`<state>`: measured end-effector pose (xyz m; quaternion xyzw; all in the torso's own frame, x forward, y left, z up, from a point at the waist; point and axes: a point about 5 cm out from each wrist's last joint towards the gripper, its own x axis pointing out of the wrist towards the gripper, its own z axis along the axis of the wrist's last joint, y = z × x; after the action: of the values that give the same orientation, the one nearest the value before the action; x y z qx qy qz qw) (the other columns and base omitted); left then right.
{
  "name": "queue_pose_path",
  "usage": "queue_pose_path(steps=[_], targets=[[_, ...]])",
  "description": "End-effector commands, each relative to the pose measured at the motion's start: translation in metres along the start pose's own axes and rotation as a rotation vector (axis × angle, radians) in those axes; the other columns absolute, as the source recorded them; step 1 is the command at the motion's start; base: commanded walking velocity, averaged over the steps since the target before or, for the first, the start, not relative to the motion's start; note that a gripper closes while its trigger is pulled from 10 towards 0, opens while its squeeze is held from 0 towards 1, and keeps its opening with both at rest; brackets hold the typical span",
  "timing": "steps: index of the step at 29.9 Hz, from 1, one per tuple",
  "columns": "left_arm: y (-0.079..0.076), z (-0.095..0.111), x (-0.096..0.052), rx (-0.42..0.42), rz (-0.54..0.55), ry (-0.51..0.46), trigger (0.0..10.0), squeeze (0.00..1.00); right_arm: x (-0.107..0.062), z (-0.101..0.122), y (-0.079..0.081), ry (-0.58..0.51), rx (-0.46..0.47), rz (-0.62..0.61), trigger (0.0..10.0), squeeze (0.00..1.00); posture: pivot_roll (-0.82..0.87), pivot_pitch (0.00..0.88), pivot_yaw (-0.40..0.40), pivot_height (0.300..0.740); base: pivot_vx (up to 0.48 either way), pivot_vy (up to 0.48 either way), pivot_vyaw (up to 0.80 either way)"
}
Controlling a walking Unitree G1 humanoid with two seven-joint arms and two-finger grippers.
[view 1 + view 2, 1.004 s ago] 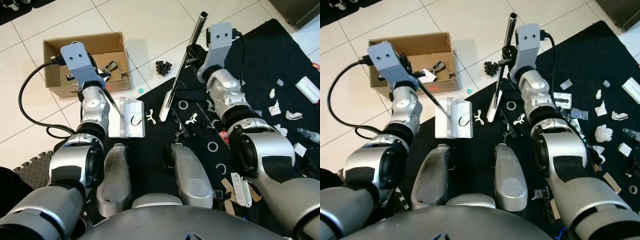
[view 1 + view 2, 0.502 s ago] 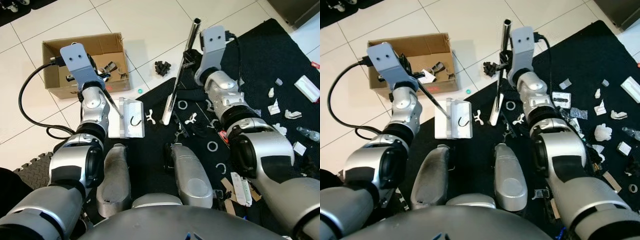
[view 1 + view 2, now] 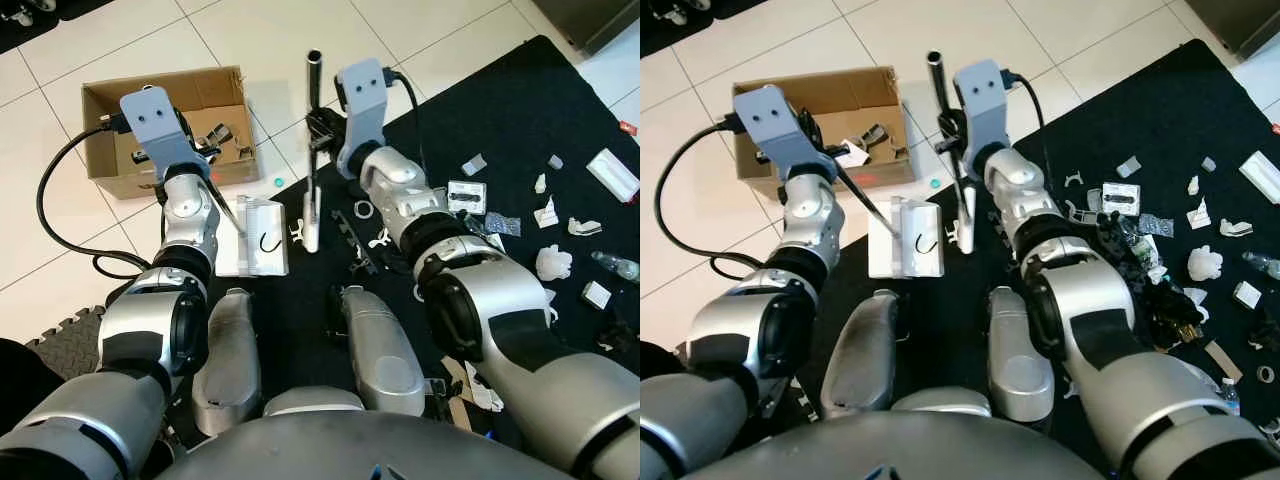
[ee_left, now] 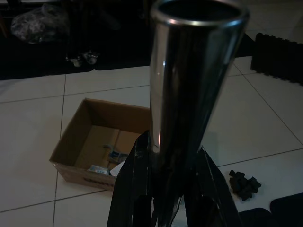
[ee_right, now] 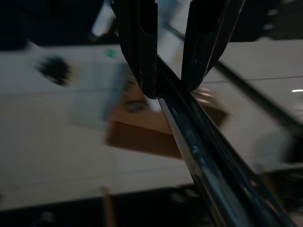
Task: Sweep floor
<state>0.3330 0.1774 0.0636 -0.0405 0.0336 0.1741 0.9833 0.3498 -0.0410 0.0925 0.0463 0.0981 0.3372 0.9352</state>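
Left eye view, starting nearest the robot's body: the white dustpan [image 3: 243, 263] lies flat on the black mat [image 3: 500, 110], just ahead of the robot's left knee, with a small black hook-shaped piece [image 3: 268, 241] resting on it. A thin dark rod rises from the dustpan up and back to the left gripper [image 3: 200, 160], whose fingers are pinched on that rod. Just to the right of the dustpan stands the broom [image 3: 311, 215], its white lower end down on the mat and its chrome handle close to upright. A small white clip [image 3: 297, 232] sits between the dustpan and the broom's foot. Beyond the dustpan and to its right, the right gripper [image 3: 320, 130] is clamped around the chrome handle partway up, so the broom belongs to the right arm and its long axis runs nearly straight up from the mat. Most of the litter, including a white ring [image 3: 362, 210], a card [image 3: 465, 195] and a crumpled white lump [image 3: 548, 262], lies well to the right of the dustpan, on the far side of the broom. The next stroke probably has to carry the broom's foot out past that litter and drag it back leftward toward the dustpan. Farthest back, beyond the dustpan on the tiles, sits the open cardboard box [image 3: 100, 175].
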Motion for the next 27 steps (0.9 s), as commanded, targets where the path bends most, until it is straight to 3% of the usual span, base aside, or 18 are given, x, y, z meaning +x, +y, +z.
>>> queue_pose_path(steps=[1, 7, 10, 11, 17, 21, 27], targets=[[0.008, -0.022, -0.009, 0.027, 0.025, 0.105, 10.0, 0.0, 0.011, 0.007, 0.027, -0.056, 0.089, 0.157, 10.0, 0.0, -0.04, 0.15, -0.043, 0.74, 0.0, 0.0, 0.0], [0.008, -0.023, -0.009, 0.031, 0.025, 0.106, 10.0, 0.0, 0.021, 0.016, 0.05, -0.081, 0.087, 0.251, 10.0, 0.0, -0.04, 0.147, -0.044, 0.74, 0.0, 0.0, 0.0], [0.008, -0.022, -0.009, 0.032, 0.025, 0.104, 10.0, 0.0, 0.024, 0.026, 0.053, -0.122, 0.106, 0.266, 10.0, 0.0, -0.04, 0.147, -0.044, 0.74, 0.0, 0.0, 0.0], [0.008, -0.022, -0.009, 0.033, 0.026, 0.101, 10.0, 0.0, 0.025, 0.038, 0.05, -0.171, 0.099, 0.266, 10.0, 0.0, -0.04, 0.144, -0.045, 0.74, 0.0, 0.0, 0.0], [0.009, -0.022, -0.009, 0.036, 0.026, 0.101, 10.0, 0.0, 0.022, 0.054, 0.037, -0.233, 0.055, 0.252, 10.0, 0.0, -0.04, 0.14, -0.045, 0.74, 0.0, 0.0, 0.0], [0.007, -0.021, -0.009, 0.035, 0.023, 0.1, 10.0, 0.0, 0.018, 0.055, 0.028, -0.239, 0.037, 0.227, 10.0, 0.0, -0.05, 0.138, -0.044, 0.74, 0.0, 0.0, 0.0], [0.005, -0.021, -0.009, 0.035, 0.015, 0.1, 10.0, 0.0, 0.006, 0.041, 0.002, -0.184, -0.003, 0.121, 10.0, 0.0, -0.05, 0.137, -0.04, 0.74, 0.0, 0.0, 0.0]])
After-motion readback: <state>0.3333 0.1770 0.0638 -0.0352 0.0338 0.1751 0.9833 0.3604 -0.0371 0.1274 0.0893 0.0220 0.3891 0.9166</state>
